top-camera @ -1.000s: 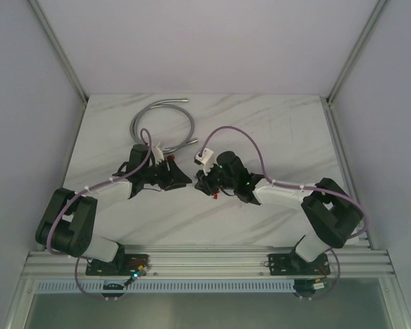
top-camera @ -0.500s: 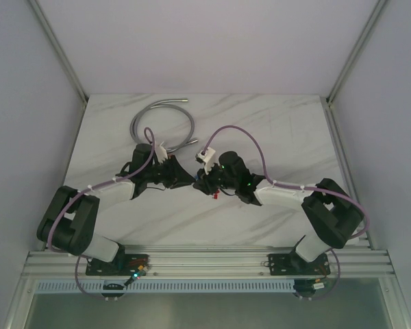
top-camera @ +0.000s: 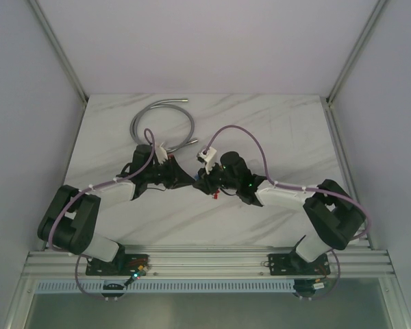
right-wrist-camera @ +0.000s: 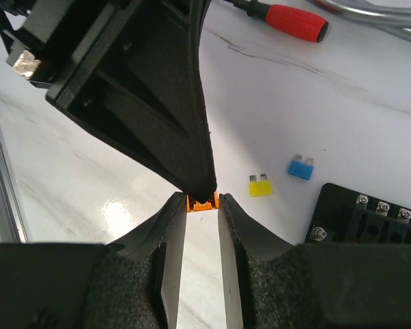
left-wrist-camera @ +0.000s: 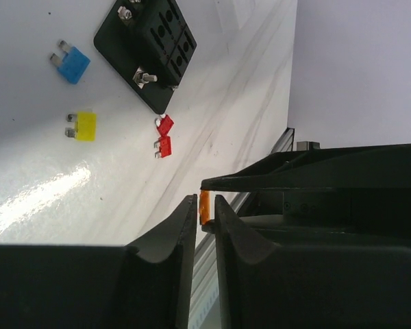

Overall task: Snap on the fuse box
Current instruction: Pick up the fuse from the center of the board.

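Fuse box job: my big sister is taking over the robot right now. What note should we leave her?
Right gripper: shut on the small orange plastic fuse, held off the white marble table.
Left gripper: jaws sit either side of the same fuse; a firm grip is not clear.
Black square plastic fuse box: flat on the table, untouched.
Loose beside it: blue fuse, yellow fuse, two red fuses.
Done: orange fuse picked up.
Left: nothing snapped on yet, it seems.

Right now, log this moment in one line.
right gripper: shut on orange fuse | left gripper: jaws astride same fuse, grip unclear | fuse box: on table, untouched
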Action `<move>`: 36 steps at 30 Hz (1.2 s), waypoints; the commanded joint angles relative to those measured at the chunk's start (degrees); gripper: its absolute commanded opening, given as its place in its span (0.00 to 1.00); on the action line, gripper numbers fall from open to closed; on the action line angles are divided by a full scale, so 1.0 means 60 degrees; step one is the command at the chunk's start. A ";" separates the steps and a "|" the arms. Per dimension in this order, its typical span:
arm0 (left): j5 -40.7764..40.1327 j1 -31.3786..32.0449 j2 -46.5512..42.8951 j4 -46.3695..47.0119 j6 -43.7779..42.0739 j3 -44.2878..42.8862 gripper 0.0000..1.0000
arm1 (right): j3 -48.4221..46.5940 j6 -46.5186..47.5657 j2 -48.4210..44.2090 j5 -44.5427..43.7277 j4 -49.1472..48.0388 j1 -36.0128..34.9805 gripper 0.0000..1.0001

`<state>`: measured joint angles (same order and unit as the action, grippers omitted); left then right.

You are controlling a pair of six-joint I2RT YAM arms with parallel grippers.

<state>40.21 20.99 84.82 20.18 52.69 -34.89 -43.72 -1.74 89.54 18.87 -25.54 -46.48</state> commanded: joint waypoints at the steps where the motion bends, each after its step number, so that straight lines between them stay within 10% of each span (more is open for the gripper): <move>1: 0.0229 0.0061 -0.0091 0.0335 0.0119 0.0133 0.24 | 0.0080 -0.0062 -0.0475 0.0038 -0.0460 0.0005 0.24; 18: -0.0245 0.0049 -0.1279 0.0384 0.0448 0.0028 0.00 | 0.0134 -0.0596 -0.0967 -0.0214 -0.0624 0.0067 0.38; 36: -0.2666 0.0337 -0.3854 0.3573 0.2650 0.0950 0.00 | 0.2233 -0.7414 -0.3127 -0.1179 -0.5598 0.0436 0.48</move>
<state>28.95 21.98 64.86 34.37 65.56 -30.65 -31.27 -36.40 72.01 14.26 -48.97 -44.01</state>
